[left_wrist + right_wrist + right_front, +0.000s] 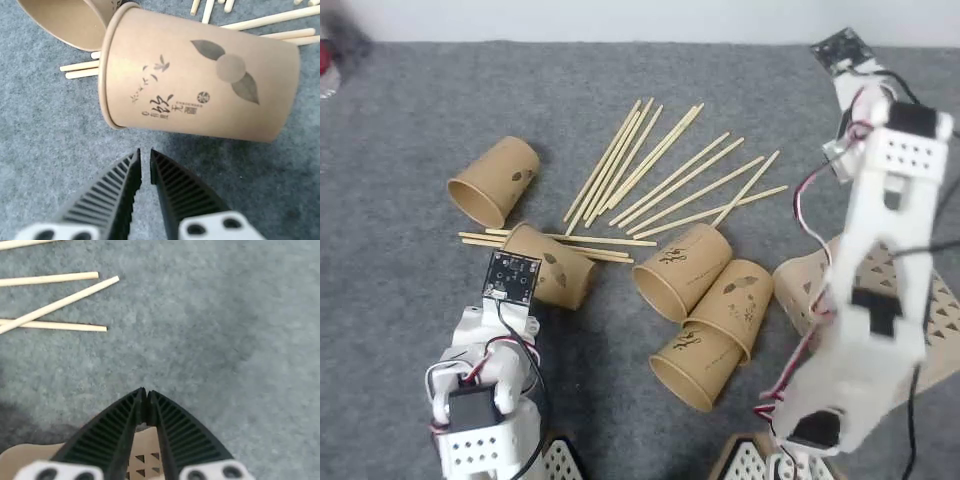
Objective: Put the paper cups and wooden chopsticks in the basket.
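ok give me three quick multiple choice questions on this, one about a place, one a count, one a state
1. Where is the basket? A) beside the left arm B) partly under the right arm C) far side, centre
2. How many paper cups lie out? A) three B) five C) seven
3. The right claw is: A) wide open B) shut on a cup C) shut, empty
Answers: 1 B, its patterned wall shows beside that arm; 2 B, five lie on their sides in the high view; 3 C, its jaws meet with nothing between.
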Controlling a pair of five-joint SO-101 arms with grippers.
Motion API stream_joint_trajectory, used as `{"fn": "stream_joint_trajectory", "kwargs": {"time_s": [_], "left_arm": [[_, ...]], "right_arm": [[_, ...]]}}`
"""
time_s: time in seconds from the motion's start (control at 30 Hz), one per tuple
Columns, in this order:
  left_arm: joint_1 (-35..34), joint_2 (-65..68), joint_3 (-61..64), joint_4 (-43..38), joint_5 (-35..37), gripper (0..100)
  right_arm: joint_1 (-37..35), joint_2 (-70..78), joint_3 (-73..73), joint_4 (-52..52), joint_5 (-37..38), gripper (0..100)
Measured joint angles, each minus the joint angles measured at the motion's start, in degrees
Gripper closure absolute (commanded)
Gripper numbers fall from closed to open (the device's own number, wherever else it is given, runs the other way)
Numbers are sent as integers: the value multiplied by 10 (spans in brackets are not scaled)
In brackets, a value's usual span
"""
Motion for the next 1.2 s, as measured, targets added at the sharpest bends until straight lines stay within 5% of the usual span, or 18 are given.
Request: {"fn": "stream_joint_trajectory", "kwargs": {"time_s": [0.23,0.4,0.9,1.2], "left_arm": [[0,0,0,0,0,964],[0,0,0,0,0,964],[0,0,0,0,0,964],[0,0,0,0,0,964]], "right_arm": [[11,201,-262,175,55,991],[48,258,-333,186,73,991],[148,252,-261,186,135,991],[242,118,-63,186,316,991]]}}
